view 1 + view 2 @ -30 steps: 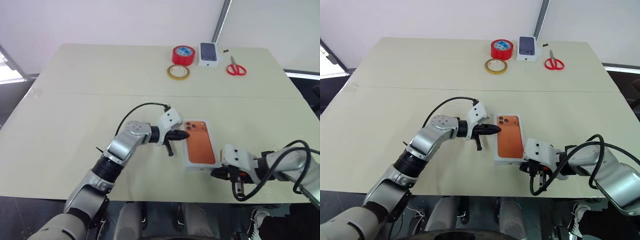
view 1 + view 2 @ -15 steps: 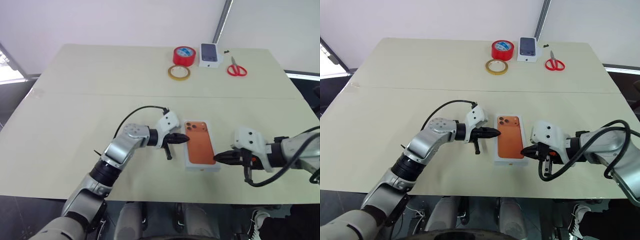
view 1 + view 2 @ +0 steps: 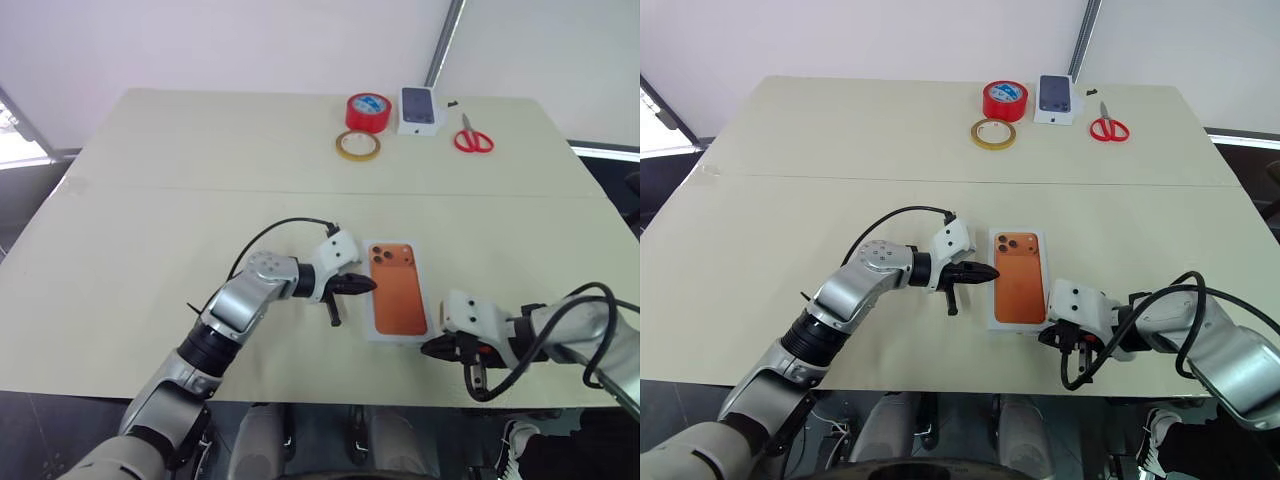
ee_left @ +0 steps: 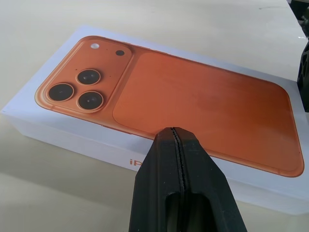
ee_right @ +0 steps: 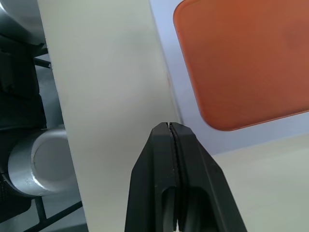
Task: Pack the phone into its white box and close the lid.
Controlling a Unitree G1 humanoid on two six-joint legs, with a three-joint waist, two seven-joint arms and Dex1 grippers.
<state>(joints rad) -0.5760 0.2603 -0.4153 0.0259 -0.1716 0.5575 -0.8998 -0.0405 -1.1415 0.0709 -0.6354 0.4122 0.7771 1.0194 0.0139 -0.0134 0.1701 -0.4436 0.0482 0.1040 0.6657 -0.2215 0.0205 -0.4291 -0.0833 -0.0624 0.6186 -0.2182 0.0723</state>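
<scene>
- The lid (image 3: 395,300), with the orange phone back printed on its top, sat on the white box (image 4: 63,137) in the near middle of the surface (image 3: 150,200); the box showed only as a white side wall under the lid.
- The phone itself could not be seen; judging by the seated lid, it was probably inside already.
- The left end effector (image 3: 368,285) lay just beside the lid's left long edge, its two black fingers pressed together and holding nothing. In the left wrist view the joined fingertips (image 4: 175,137) pointed at the box's side wall.
- The right end effector (image 3: 428,349) hovered off the lid's near right corner, also pinched closed and empty, apart from the cardboard.
- The step in hand looked like the last one: squaring and pressing the lid fully home, with packing apparently done.
- Whether the lid was seated evenly all round could not be told.
- The next move probably called for a light downward push on the lid's top with closed fingertips, while the other arm steadied the box against sliding.
- A sideways shove risked skating the whole box across the smooth surface.
</scene>
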